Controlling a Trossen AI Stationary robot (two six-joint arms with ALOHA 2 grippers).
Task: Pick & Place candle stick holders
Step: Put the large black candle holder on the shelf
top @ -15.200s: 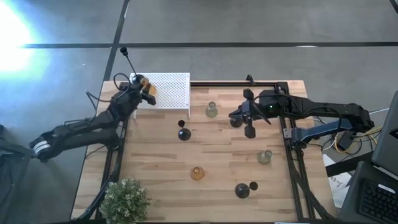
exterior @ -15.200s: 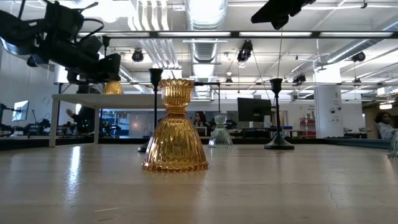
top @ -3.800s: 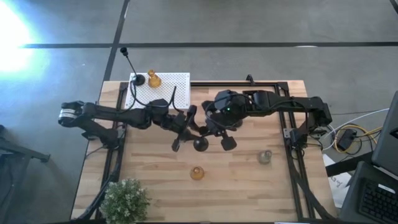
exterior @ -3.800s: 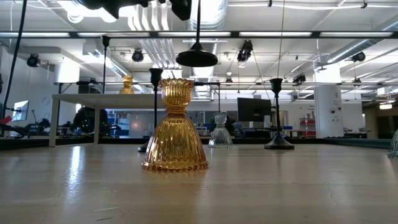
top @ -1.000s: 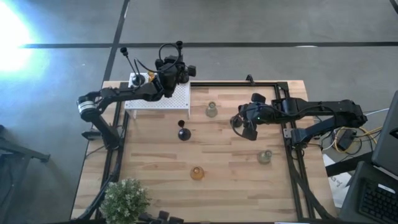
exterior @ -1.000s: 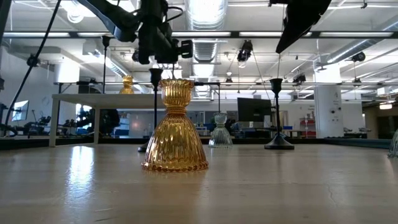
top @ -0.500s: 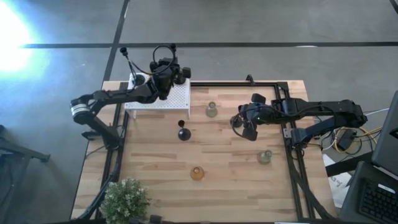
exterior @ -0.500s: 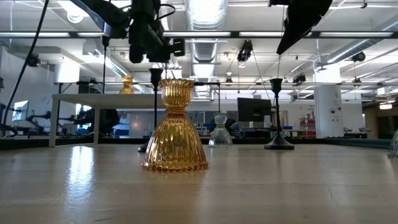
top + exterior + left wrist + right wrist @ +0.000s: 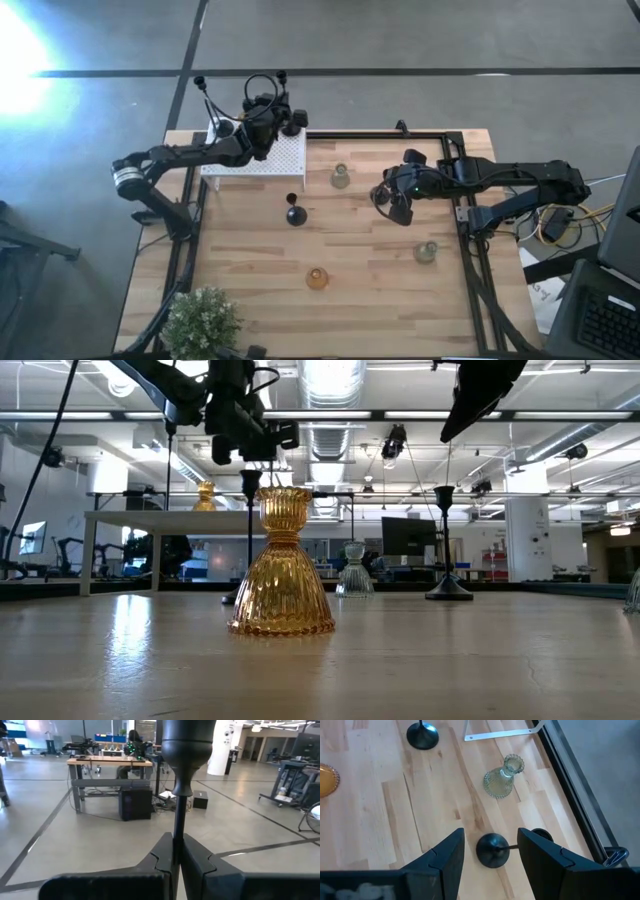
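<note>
One black holder (image 9: 178, 795) hung clamped by its stem, while amber (image 9: 317, 278), pale green (image 9: 426, 251) and black (image 9: 295, 213) holders stood upright on the tabletop.

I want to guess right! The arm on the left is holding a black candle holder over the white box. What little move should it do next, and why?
Probably lower it onto the white perforated box. The left gripper is shut on the black candlestick holder by its stem, above the box, where an amber holder already stands. The right gripper hangs open over the table.

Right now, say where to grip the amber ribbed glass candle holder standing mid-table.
Grip the amber ribbed glass candle holder at its narrow waist, just under the cup, coming straight down from above. It stands upright, apart from the others; the flared, sloped skirt would likely slip between fingers.
</note>
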